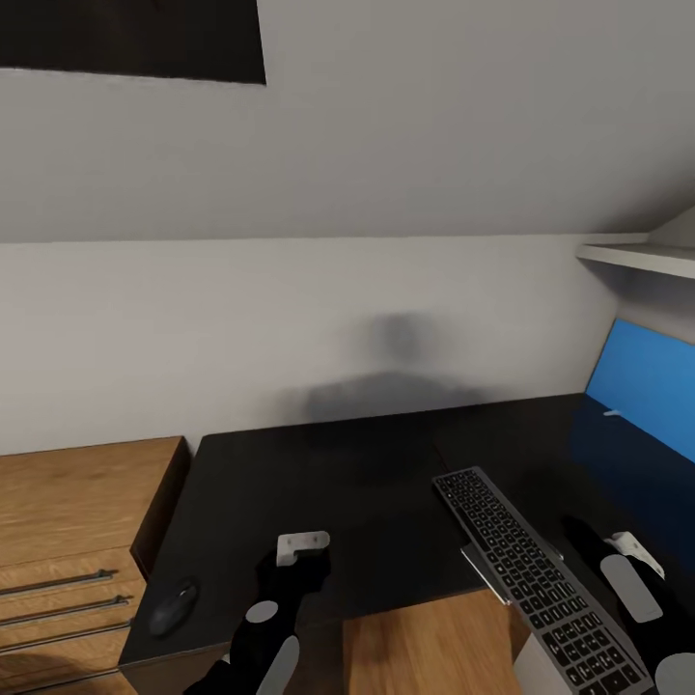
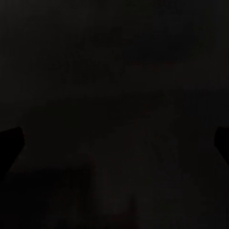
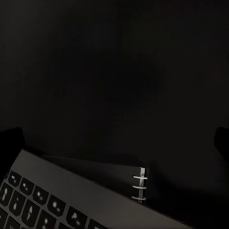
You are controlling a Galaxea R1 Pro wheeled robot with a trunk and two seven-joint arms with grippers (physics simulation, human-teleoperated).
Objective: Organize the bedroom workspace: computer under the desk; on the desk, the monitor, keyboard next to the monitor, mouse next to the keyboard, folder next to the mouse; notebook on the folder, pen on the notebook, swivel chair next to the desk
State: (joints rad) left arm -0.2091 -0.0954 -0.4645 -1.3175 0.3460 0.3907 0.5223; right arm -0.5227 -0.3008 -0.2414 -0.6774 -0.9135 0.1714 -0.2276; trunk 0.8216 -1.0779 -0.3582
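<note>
**Keyboard half on the tabletop, waiting to be squared up**

The keyboard lies aslant at the front right of the black tabletop, its far end on the surface and its near end jutting past the front edge toward the robot. It rests on a spiral-bound notebook, whose wire rings peek out beside the keys in the right wrist view. The mouse sits at the front left corner, well apart from the keyboard. At the far right stands a blue panel, probably the monitor's screen.

The right hand hovers just beside the keyboard's right side; the left hand hangs over the tabletop's front middle. Both hands look wide, with fingertips at the frame edges of their wrist views and nothing between them.

The step in hand seems to be placing the keyboard. Next, I judge, the right hand must push or lift it fully onto the surface, toward the blue panel, without dragging the notebook off.
</note>
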